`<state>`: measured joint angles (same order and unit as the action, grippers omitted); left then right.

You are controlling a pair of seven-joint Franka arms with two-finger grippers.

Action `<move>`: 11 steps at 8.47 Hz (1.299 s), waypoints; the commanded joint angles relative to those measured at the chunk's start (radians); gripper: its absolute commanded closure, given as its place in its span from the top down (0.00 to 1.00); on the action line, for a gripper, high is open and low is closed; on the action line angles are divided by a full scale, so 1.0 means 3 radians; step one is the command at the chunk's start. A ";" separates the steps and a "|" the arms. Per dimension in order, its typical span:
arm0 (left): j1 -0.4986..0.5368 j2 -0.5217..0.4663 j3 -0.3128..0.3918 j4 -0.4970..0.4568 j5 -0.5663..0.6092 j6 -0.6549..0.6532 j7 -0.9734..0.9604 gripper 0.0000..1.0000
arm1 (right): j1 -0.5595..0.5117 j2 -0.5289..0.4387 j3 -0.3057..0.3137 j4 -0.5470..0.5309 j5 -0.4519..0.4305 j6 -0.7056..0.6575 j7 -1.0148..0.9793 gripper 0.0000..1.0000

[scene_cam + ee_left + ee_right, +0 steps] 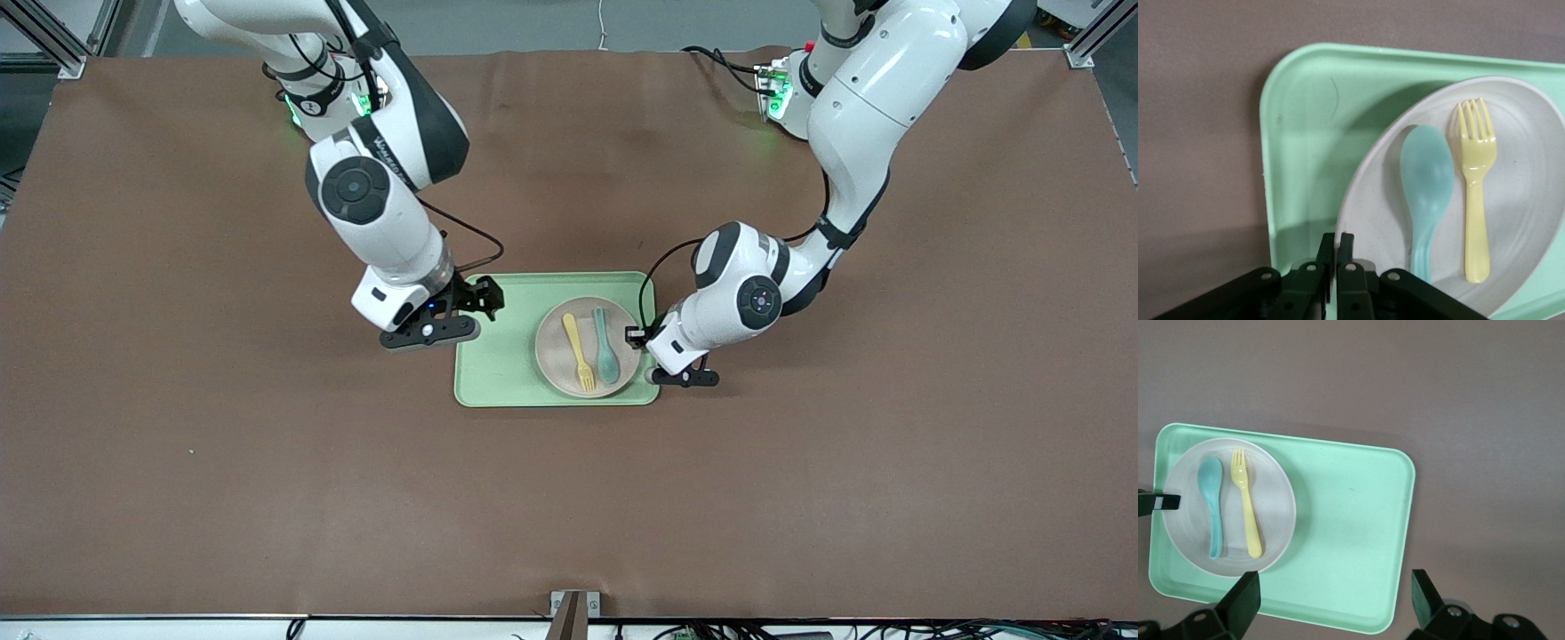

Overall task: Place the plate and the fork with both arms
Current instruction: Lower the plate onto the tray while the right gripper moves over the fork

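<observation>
The beige plate [553,363] lies on the light-green tray [498,373], at the end toward the left arm. On the plate lie the pale-yellow fork [578,351] and a teal spoon [605,351], side by side. My left gripper [637,338] is low at the plate's edge. In the left wrist view it [1336,243] is shut on the rim of the plate [1531,200], one finger over the tray [1305,133] and one over the plate, near the spoon. My right gripper [476,304] hangs open over the tray's other end, holding nothing [1335,600].
The tray [1351,520] sits mid-table on a brown mat [267,462]. The half of it toward the right arm is bare. The teal spoon [1211,500] lies between the fork [1246,507] and the left gripper's tip [1158,501].
</observation>
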<state>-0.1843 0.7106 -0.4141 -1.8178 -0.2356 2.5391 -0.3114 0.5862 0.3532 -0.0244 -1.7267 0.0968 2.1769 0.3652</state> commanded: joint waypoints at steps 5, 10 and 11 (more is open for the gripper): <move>0.0250 -0.0638 -0.0015 -0.0118 -0.0074 -0.0388 -0.0092 0.88 | 0.0520 0.0555 -0.0047 -0.0002 -0.0153 0.0827 0.0117 1.00; 0.0848 -0.1462 0.0020 -0.0087 -0.0007 -0.0466 -0.0102 0.99 | 0.0746 0.1077 -0.0052 0.0345 -0.0379 0.0996 0.0224 0.90; 0.1017 -0.1646 0.0036 -0.0092 0.0054 -0.0684 -0.0077 0.99 | 0.0746 0.1169 -0.0057 0.0447 -0.0379 0.0997 0.0230 0.90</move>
<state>0.0821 0.2926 -0.4076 -1.8147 -0.2324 2.3855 -0.3372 0.7994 0.6709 -0.0284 -1.6363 0.0013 2.4811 0.4046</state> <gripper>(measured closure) 0.009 0.101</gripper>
